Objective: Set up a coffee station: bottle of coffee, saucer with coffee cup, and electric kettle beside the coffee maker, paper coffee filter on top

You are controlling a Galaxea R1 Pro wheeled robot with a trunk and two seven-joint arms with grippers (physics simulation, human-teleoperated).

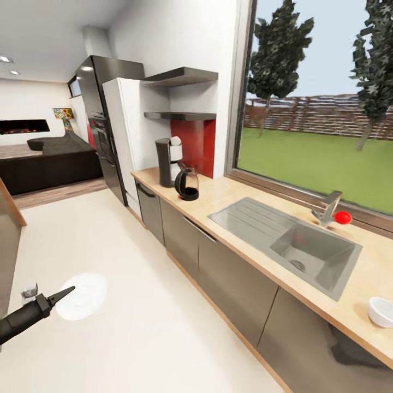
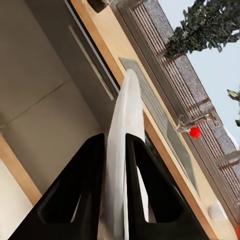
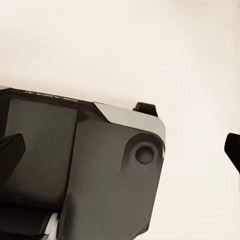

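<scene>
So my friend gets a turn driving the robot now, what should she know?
Left gripper: shut on the saucer, carried over the floor.
Right gripper: fingertips apart, holding nothing.
The coffee maker and electric kettle stand side by side on the kitchen countertop.
The coffee cup sits near the sink.
Left to do: saucer by the coffee maker, cup on it. I can't spot the coffee bottle or filter.

Left arm extended low, its fingers (image 2: 92, 190) pinched together; right fingers (image 3: 232, 150) spread apart.
</scene>
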